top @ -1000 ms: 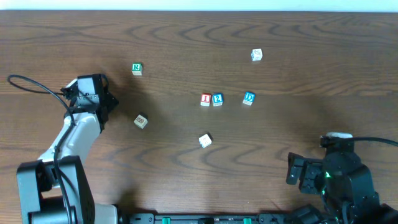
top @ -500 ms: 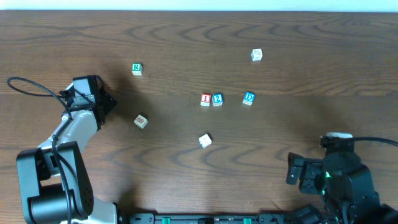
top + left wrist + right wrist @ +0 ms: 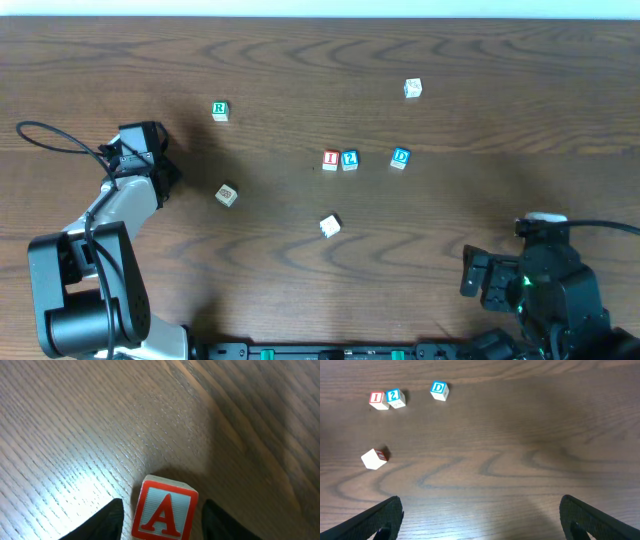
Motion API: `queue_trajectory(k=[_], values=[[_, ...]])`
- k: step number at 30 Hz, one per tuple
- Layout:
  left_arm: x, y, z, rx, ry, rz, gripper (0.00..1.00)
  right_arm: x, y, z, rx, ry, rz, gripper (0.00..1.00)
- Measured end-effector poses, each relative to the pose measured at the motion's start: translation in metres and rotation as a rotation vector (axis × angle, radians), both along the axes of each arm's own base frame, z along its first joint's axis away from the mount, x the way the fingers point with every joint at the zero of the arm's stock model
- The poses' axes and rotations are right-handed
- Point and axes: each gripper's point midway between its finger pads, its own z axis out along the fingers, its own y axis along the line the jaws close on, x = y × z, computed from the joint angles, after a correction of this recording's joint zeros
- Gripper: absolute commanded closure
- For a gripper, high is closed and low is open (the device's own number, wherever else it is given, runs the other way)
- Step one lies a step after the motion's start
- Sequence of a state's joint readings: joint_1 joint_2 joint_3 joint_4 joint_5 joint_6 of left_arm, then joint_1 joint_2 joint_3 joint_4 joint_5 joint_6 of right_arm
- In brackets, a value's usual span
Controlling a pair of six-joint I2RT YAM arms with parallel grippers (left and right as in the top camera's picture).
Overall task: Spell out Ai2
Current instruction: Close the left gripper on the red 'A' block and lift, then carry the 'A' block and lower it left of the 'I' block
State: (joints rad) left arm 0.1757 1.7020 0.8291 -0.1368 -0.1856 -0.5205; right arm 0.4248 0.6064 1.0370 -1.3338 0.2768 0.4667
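Left pincer (image 3: 161, 510) slightly shifted; A cube (image 3: 165, 512) base offscreen

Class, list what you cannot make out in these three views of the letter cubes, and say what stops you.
- Red "A" wooden cube: hidden under the left gripper overhead; the left wrist frame edge cuts its base, so whether the fingers grip it is unclear.
- Tilted white cube: in the right wrist view its letter face is turned aside, only a red trace shows.
- Pale cube at the far side and tan cube: markings too small overhead.
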Motion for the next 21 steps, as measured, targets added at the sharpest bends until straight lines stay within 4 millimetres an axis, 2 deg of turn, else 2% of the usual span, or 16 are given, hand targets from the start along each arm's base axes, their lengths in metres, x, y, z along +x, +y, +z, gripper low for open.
queue_trajectory(k=[6,18,21], values=[[0.0,0.0001,0.0,0.0,0.0,0.0,0.62,0.0,0.0,0.0,0.0,0.0,0.0,0.01],[0.0001,0.0002,0.0002,0.003,0.002,-0.003,0.75,0.0,0.0,0.0,0.0,0.0,0.0,0.01],[-0.0039,-0.0006,0.0002,0.004,0.036,-0.019,0.85,0.0,0.0,0.0,0.0,0.0,0.0,0.01]])
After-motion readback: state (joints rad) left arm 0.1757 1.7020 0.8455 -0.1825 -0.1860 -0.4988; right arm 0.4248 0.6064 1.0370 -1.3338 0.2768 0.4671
